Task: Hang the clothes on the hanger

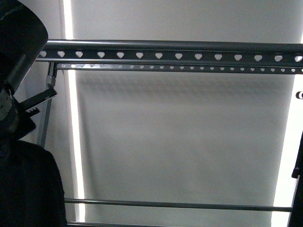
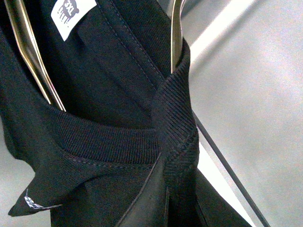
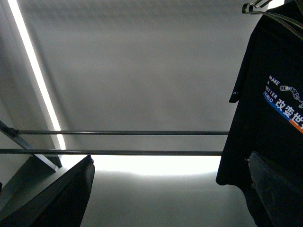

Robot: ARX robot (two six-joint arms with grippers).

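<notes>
The black T-shirt (image 2: 109, 142) fills the left wrist view, with its ribbed collar and a white size label (image 2: 71, 14). My left gripper (image 2: 163, 189) is shut on the collar. Two shiny metal wires (image 2: 33, 56) run inside the neck opening. In the front view the shirt (image 1: 28, 189) hangs dark at the far left, below my left arm (image 1: 19, 42). The hanger's grey top rail (image 1: 180, 56), with its row of heart-shaped holes, crosses high above. In the right wrist view another black shirt (image 3: 279, 94) hangs with its white text and blue-orange stripe. My right gripper (image 3: 170, 189) is open and empty beside it.
A thin lower bar of the rack (image 1: 180, 205) crosses near the bottom of the front view. Two parallel bars (image 3: 123, 133) show in the right wrist view. A slanted rack leg (image 1: 45, 123) stands at the left. A grey wall with bright light strips (image 1: 75, 142) is behind.
</notes>
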